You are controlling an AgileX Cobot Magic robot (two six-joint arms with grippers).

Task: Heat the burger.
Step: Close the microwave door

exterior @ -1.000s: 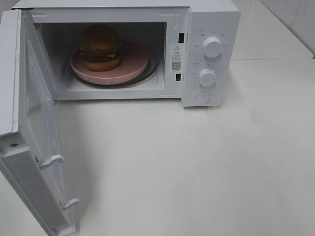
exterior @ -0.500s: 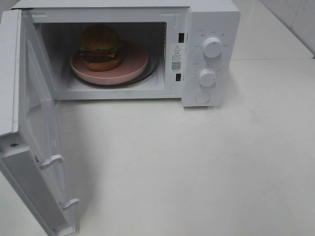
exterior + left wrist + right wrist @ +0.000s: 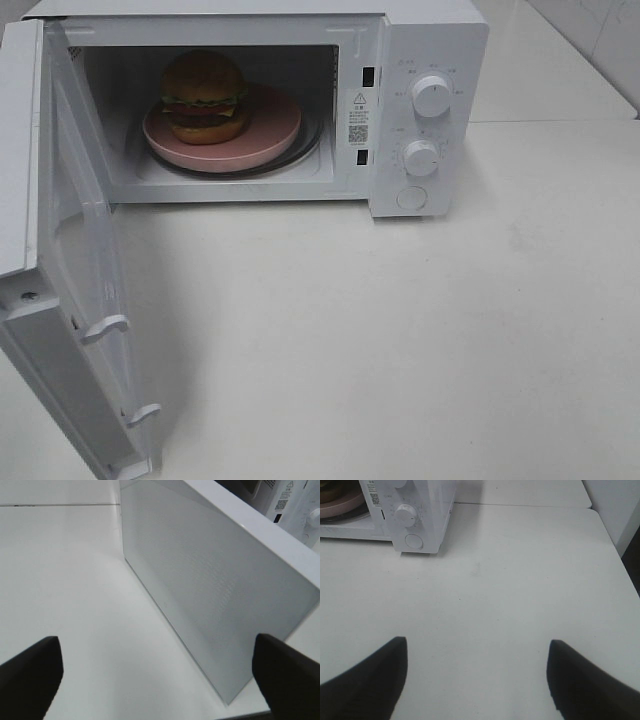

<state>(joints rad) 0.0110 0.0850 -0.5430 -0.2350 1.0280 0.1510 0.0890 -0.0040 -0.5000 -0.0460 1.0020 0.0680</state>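
The burger (image 3: 204, 95) sits on a pink plate (image 3: 275, 135) inside the microwave (image 3: 440, 40), toward the left and back of the plate, so the loading part of the task looks done. The door (image 3: 75, 250) stands wide open, swung out to the left of the oven. Neither arm shows in the high view. The left gripper (image 3: 156, 650) hangs just beside the outer face of the door, near its free edge. Its two dark fingers are far apart and nothing is between them, so it holds nothing. The right gripper (image 3: 477, 647) hovers over the bare white table (image 3: 420, 330), well apart from the oven front, also wide open and empty. What is left, as I judge it, is to push the door closed until it latches and then to set the heating at the control panel, that is, the upper knob (image 3: 431, 95) and the lower knob (image 3: 421, 158). The left gripper seems well placed for the door, while the right one is on the side of the knobs. Where the knobs point now I cannot read, because the marks are too small.
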